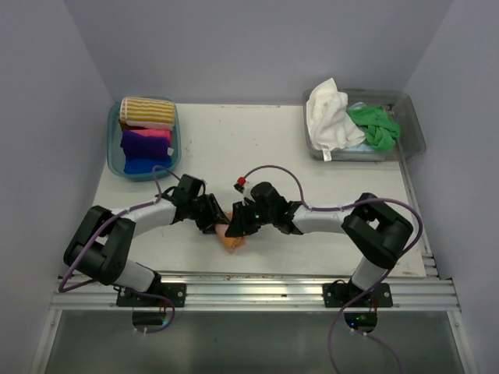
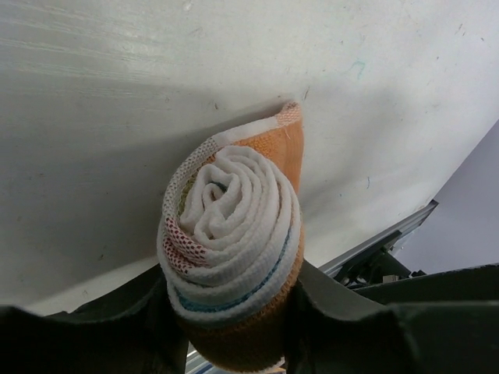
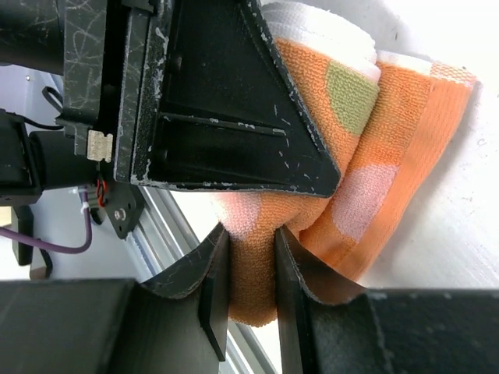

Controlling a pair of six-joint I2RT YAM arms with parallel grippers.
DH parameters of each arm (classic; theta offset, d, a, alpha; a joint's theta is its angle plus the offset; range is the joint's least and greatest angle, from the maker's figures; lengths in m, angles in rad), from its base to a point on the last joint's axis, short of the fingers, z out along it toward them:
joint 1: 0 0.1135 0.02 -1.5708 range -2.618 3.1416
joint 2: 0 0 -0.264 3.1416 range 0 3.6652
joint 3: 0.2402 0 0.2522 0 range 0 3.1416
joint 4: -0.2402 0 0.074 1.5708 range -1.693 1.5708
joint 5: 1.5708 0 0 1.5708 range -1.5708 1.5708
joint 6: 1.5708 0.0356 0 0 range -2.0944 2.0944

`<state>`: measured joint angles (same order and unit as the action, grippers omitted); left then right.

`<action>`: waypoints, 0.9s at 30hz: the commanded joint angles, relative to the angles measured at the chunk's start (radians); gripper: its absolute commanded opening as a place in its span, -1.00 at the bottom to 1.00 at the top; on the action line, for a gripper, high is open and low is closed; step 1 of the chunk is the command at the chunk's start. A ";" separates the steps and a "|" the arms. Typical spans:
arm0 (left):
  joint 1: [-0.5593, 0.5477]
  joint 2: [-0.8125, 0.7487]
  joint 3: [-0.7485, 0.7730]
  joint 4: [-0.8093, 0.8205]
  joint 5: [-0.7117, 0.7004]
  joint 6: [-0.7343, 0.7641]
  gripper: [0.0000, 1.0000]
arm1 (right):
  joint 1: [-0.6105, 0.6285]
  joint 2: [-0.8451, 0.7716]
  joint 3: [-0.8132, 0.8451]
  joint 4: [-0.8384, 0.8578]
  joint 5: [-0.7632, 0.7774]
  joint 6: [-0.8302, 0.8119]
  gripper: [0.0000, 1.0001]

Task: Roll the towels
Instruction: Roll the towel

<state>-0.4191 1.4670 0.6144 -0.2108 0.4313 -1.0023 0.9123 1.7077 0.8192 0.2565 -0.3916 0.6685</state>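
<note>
We see the orange towel [image 2: 234,226] rolled tight, white inside; our left hand [image 2: 234,319] and right hand [image 3: 249,284] both pinch it.

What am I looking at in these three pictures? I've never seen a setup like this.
Two robot arms are bolted at the near edge of a white table. The wide picture looks down from above and behind them. The other two come from a camera on each wrist. A blue tub at the far left holds rolled towels. A clear tub at the far right holds a loose white towel and a green towel. In the middle, both arms meet on one orange towel, already rolled. The left tool grips the roll between its fingers, and the right tool pinches part of the same towel.
</note>
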 commanded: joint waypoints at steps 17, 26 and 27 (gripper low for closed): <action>0.005 0.016 0.013 -0.009 0.001 0.010 -0.38 | 0.353 -0.137 0.322 -0.649 0.905 -0.273 0.21; 0.005 0.018 0.015 -0.016 -0.005 0.008 -0.38 | 0.494 0.026 0.448 -0.648 1.016 -0.443 0.12; 0.005 0.018 0.016 -0.018 -0.003 0.008 -0.38 | 0.497 0.032 0.449 -0.639 1.014 -0.457 0.11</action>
<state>-0.4191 1.4757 0.6144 -0.2100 0.4393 -1.0027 1.3914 1.7164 1.2324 -0.3683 0.5503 0.2977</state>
